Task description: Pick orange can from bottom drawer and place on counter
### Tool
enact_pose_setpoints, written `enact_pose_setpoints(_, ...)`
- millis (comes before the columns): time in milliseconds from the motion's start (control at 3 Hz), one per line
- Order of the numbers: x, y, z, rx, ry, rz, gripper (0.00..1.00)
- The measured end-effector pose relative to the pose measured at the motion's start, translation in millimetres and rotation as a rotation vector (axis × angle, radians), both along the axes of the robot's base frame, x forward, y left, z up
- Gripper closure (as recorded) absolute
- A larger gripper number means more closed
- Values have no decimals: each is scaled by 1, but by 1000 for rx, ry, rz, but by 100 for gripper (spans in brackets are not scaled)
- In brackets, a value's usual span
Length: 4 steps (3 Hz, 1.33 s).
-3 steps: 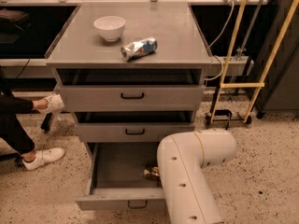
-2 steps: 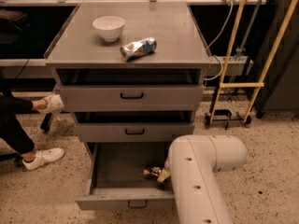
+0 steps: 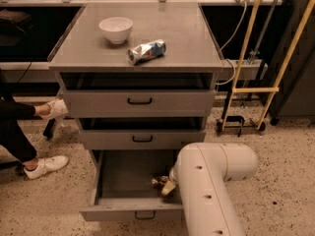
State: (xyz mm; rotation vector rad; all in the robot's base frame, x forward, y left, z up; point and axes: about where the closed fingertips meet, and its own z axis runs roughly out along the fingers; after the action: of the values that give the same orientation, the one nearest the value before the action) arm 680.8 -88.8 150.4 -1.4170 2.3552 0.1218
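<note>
The grey cabinet stands on a speckled floor (image 3: 283, 181) with its upper two drawers slightly ajar and the bottom drawer (image 3: 118, 211) pulled well out. On the counter (image 3: 184, 38), a white bowl (image 3: 116, 29) sits toward 10 o'clock and a silver-and-blue can (image 3: 146, 51) lies near the centre.

The white arm (image 3: 206, 186) enters the bottom drawer from the 3 o'clock side. The gripper (image 3: 168, 187) is low inside the drawer, at the orange can (image 3: 158, 182), which lies on the drawer floor toward 4 o'clock, near the right wall. The arm hides most of the gripper, so it cannot be told whether it is open, closed or already gripping the can.

Step in hand, as judged: securing the can before lifting.
- Confirm a firm hold across the can's narrow width; a crushed body may slip or deform.
- Lift straight up first, clearing the drawer front and the middle drawer's overhang.
- Set down on bare counter toward 3 o'clock, apart from bowl and other can.

Orientation: the can appears to lie on its side. Its long axis seems to run roughly 9-to-3 o'clock, but this is uncertain.
</note>
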Motion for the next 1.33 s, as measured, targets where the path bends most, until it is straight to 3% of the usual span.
enact_pose_setpoints(333,5,-7,-13,25,14,-12,0)
enact_pose_setpoints(667,9,-24,-55,72,105,-34,0)
enact_pose_setpoints(1000,11,-24,-54,72,102,-35,0)
enact_pose_setpoints(1333,8,-8,-44,51,90,4,0)
